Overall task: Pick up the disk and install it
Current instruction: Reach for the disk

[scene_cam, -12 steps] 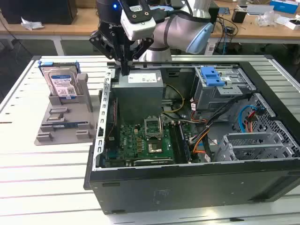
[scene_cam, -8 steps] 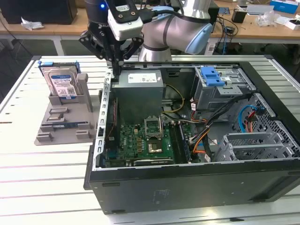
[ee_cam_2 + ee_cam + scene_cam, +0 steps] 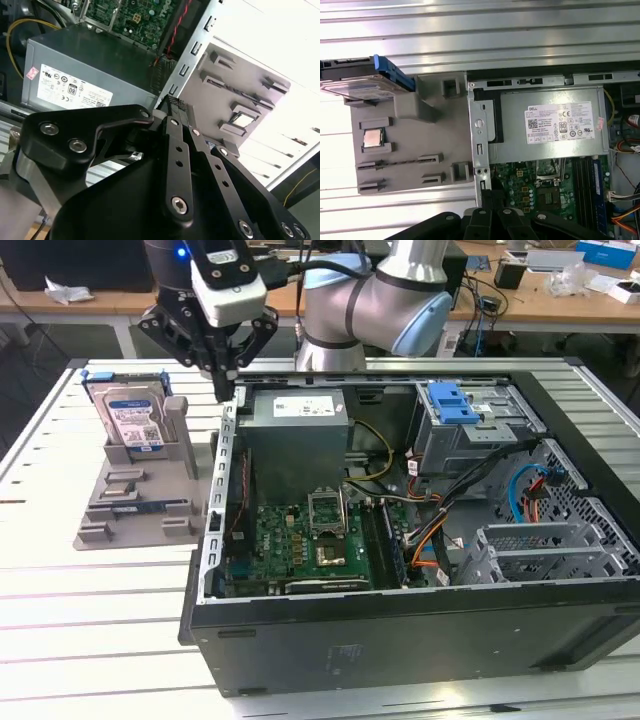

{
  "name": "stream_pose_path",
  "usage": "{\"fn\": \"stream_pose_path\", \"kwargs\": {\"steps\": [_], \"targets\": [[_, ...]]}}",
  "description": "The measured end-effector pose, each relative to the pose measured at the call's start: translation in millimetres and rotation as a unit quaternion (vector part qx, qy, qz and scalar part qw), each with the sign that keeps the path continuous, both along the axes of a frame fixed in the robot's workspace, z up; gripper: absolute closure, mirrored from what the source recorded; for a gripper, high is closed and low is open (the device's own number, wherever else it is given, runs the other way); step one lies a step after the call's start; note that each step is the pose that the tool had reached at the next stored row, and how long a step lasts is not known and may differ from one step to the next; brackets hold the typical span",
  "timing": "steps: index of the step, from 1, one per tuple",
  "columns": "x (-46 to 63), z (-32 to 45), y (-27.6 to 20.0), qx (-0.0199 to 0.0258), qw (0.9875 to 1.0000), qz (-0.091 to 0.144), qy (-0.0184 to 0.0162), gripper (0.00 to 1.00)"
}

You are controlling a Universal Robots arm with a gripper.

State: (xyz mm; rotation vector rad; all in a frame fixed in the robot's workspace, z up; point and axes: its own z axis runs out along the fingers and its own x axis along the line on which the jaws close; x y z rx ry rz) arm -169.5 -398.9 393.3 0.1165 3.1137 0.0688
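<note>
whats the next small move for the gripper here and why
Probably shift the gripper toward the exterior view's left, until it is over the disk. The gripper hangs shut and empty above the case wall, beside the power supply, while the disk stands upright and untouched in its grey holder outside the case.
</note>
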Motion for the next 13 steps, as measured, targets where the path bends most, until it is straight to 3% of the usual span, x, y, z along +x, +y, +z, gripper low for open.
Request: {"fn": "stream_pose_path", "kwargs": {"steps": [13], "targets": [[-22.8,0.0,0.0,0.0000,1.0000,0.000,0.0000,0.89]]}}
